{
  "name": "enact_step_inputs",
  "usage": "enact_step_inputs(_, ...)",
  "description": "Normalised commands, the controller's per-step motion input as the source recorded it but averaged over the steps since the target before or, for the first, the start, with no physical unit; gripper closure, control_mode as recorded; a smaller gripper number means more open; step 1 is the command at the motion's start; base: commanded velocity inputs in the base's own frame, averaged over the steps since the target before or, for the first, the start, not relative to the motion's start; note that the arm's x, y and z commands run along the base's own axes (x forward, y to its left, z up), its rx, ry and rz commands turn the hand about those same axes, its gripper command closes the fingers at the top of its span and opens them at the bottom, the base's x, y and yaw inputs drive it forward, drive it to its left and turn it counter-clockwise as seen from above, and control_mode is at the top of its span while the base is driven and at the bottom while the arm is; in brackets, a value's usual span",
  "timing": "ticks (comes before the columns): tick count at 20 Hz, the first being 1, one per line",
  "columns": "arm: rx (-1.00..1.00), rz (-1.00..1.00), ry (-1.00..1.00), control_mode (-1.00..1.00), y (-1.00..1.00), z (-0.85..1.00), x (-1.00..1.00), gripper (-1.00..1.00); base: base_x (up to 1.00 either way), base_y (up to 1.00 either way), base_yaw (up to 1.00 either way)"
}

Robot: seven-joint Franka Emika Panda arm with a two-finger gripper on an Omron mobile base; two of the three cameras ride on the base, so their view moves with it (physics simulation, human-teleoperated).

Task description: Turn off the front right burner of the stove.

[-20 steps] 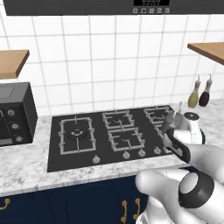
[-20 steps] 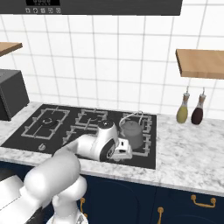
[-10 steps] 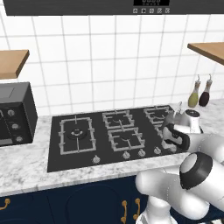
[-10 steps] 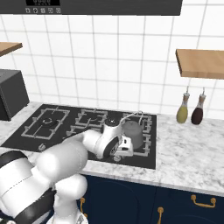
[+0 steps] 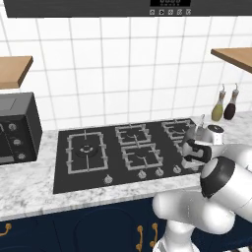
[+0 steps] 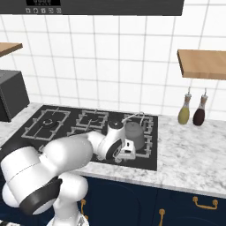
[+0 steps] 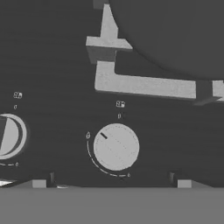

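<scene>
I have the gripper (image 5: 193, 156) down low over the right end of the stove (image 5: 83, 177), right by the row of knobs. In the hand view a round silver knob (image 7: 116, 146) sits between the two dark tips, whose ends I can barely see at the bottom edge. The jaws look spread wide, one on each side of the knob, and hold nothing yet. The front right burner (image 7: 148, 85) is just past that knob, and a grey kettle (image 6: 133, 133) sits on it. The mark on the knob points up and to the left, near the small flame sign, but I cannot tell if it is all the way off. What could go wrong: a second knob (image 7: 9, 134) is close on the left, so if I slide sideways I could grab the wrong one. If the jaws close off the middle, they may slip on the smooth knob and it will not turn. If I lift the hand carelessly, it may bump the kettle. I count five burners, five knobs along the near edge, one kettle, and two bottles (image 5: 224, 104) on the surface.
</scene>
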Motion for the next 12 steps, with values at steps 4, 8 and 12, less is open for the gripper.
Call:
enact_step_inputs(4, 0.0, 0.0, 0.0, -1.0, 0.0, -0.05, 0.0, -1.0, 0.0, 0.0, 0.0)
enact_step_inputs(8, 0.0, 0.0, 0.0, -1.0, -0.04, -0.01, 0.21, -1.0, 0.0, 0.0, 0.0)
enact_step_inputs(12, 0.0, 0.02, 0.0, -1.0, -0.13, -0.08, 0.12, -1.0, 0.0, 0.0, 0.0)
